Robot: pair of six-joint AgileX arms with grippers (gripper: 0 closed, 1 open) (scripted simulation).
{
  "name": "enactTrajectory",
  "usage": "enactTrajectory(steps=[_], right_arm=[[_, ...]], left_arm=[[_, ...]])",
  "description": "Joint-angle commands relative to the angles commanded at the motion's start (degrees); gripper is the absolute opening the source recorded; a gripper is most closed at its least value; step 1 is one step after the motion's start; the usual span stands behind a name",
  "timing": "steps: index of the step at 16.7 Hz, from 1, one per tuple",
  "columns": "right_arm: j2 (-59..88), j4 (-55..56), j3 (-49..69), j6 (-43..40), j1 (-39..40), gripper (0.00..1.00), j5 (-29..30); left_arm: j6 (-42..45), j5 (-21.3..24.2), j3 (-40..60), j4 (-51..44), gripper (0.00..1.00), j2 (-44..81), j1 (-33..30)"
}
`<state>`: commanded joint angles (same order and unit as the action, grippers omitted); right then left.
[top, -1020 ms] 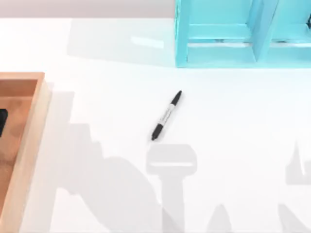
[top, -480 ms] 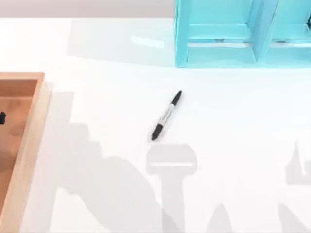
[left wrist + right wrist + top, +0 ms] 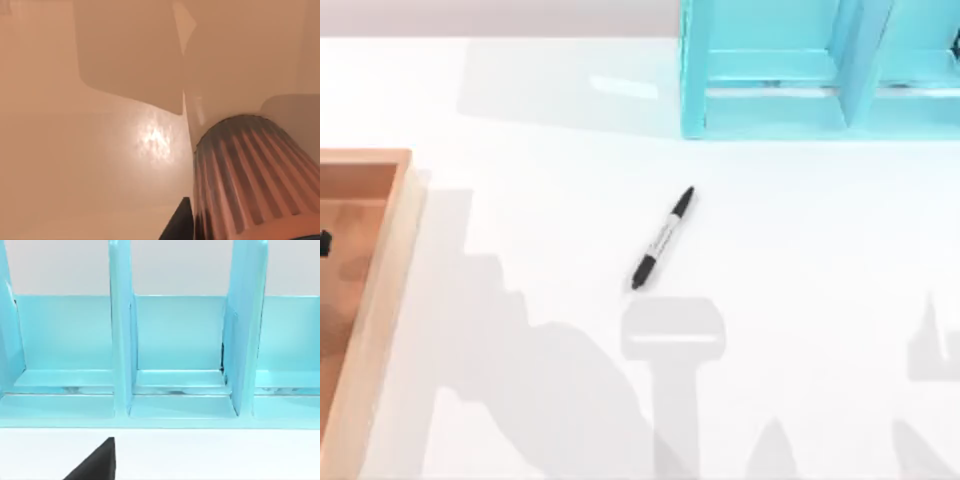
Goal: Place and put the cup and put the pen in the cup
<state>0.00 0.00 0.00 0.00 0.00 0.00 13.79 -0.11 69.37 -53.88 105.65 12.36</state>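
1. The pen point(image 3: 663, 238) is lying flat on the white tabletop point(image 3: 800, 250) near the middle of the top view, clear of everything else.
2. Its long axis is running diagonally, from about 1 o'clock to 7 o'clock; one black end is pointing toward the turquoise shelf unit point(image 3: 770, 100), the other down toward the near edge, and the grey-white band is sitting in the middle of the barrel.
3. The turquoise shelf unit is standing at 12 to 1 o'clock from the pen, well apart from it; the right wrist view is facing its open compartments point(image 3: 180, 355) across a strip of tabletop.
4. A wooden tray point(image 3: 380, 300) is sitting at the tabletop's left edge, at 9 o'clock from the pen and well apart from it.
5. The left wrist view is looking close onto the tray's tan inside point(image 3: 90, 165), where the cup point(image 3: 250, 175), ribbed and reddish-brown, is appearing right against the camera.
6. The left end effector is working inside the tray, just a small dark piece point(image 3: 325, 242) peeking in at the top view's left border; whether it is wide, narrow or gripping the cup I cannot tell.
7. A dark corner of the right end effector point(image 3: 95, 462) is showing over the tabletop before the shelf unit; its opening cannot be judged.
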Motion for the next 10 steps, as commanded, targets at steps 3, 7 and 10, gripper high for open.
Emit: enactTrajectory(steps=[3, 7, 10], right_arm=[[0.00, 0.00, 0.00, 0.00, 0.00, 1.00, 0.00], [0.00, 0.00, 0.00, 0.00, 0.00, 1.00, 0.00], [0.00, 0.00, 0.00, 0.00, 0.00, 1.00, 0.00]], left_arm=[[0.00, 0.00, 0.00, 0.00, 0.00, 0.00, 0.00], [0.06, 0.02, 0.00, -0.02, 0.00, -0.19, -0.08], [-0.47, 0.04, 1.59, -1.63, 0.00, 0.64, 0.26]])
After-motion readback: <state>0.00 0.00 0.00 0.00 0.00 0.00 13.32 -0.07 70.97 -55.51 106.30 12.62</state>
